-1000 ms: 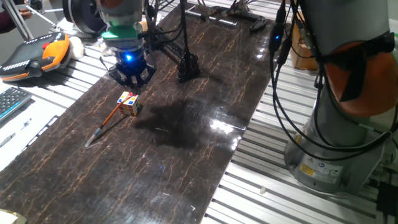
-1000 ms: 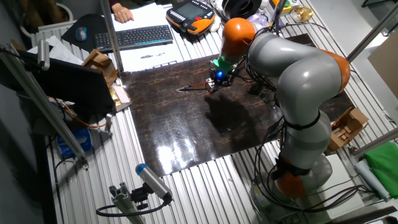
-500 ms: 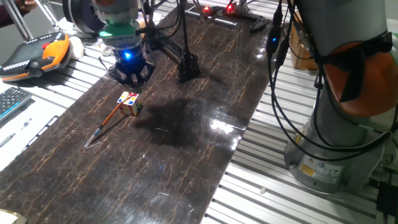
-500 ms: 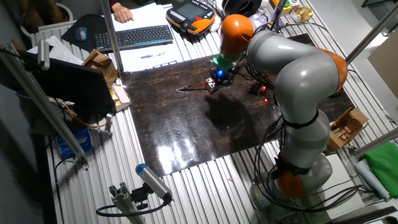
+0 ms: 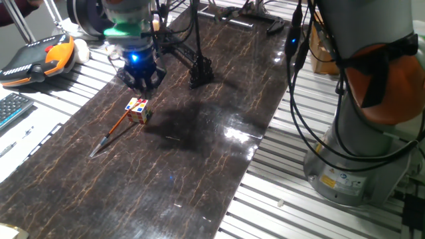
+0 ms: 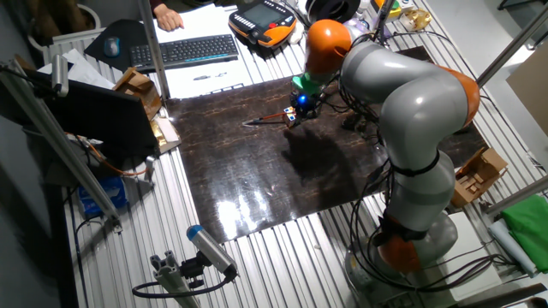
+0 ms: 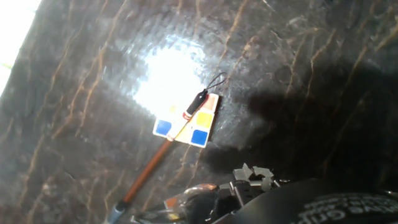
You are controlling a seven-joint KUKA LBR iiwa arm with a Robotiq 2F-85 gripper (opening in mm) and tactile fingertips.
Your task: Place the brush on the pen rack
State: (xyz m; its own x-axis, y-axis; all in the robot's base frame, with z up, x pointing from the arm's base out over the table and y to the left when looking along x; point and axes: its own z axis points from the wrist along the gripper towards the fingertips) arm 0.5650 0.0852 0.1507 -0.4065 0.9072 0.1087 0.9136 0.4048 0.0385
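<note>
1. You see the black two-finger hand (image 5: 140, 81) hanging above the dark marble-pattern table (image 5: 199, 166), with a blue light glowing just above its fingers. The fingers point down, with nothing between them, but you cannot tell for sure how wide they stand.
2. The thin brush with an orange-brown handle and grey pointed tip (image 5: 110, 133) lies slanted, with its tip on the table. Its upper end leans on the small multicoloured puzzle cube (image 5: 138, 110), and the grey tip points away from the cube, toward the table's left edge.
3. In the hand view, the brush (image 7: 159, 159) crosses the top face of the cube (image 7: 187, 123), and a thin dark loop sits at its end.
4. The small black pen rack with a slanted bar and a chunky block (image 5: 198, 70) stands beyond the cube, near the hand and apart from the brush.
5. In the other fixed view, the hand (image 6: 300, 107) is just above the cube (image 6: 289, 118), and the brush (image 6: 264, 121) points toward the keyboard side.
</note>
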